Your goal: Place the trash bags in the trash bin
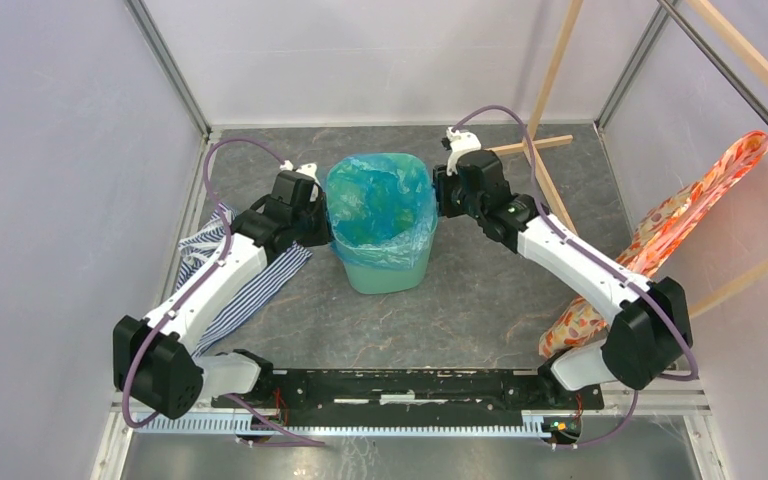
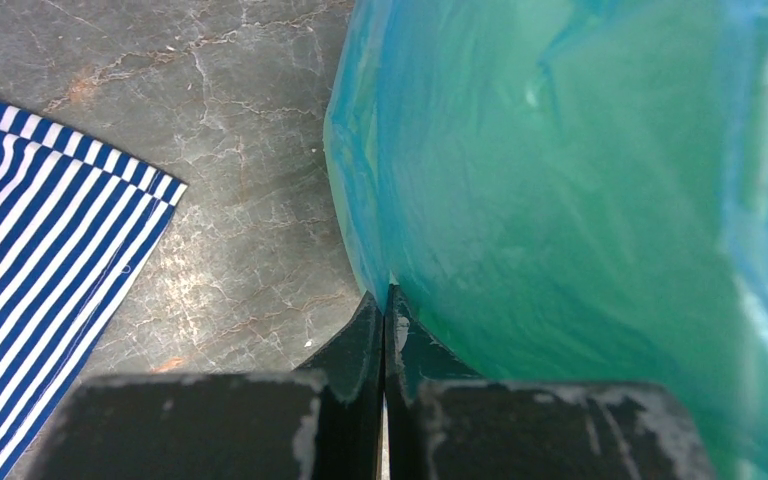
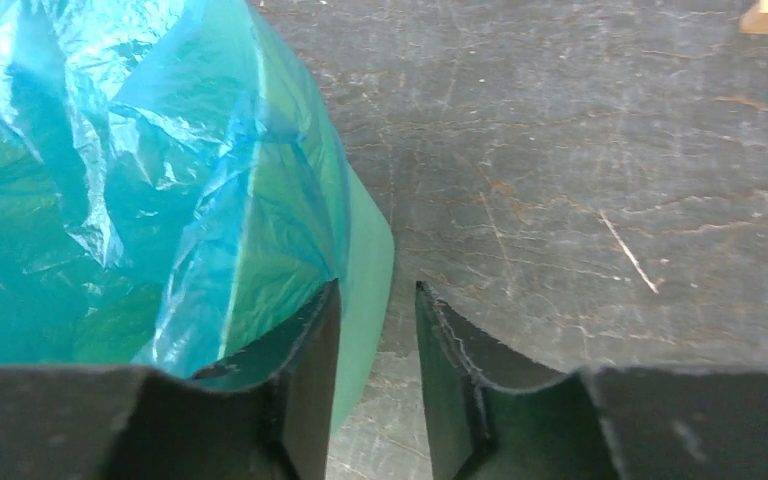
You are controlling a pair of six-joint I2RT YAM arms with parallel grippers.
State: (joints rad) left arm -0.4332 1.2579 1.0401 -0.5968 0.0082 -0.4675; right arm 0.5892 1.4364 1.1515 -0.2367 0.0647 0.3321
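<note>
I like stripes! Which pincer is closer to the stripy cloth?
Left. The left pincer sits beside the stripy cloth, left of the bin; the right pincer is on the bin's other side.

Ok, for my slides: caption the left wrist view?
Left claw shut on the blue bag draped over the bin; striped cloth alongside.

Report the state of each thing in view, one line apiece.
trash bag: in the bin, edge folded over the rim
trash bin: upright, lined
left gripper: shut at the bag's edge
right gripper: open, at the bin's rim
striped cloth: partly bunched up
floral fabric: hanging
</note>
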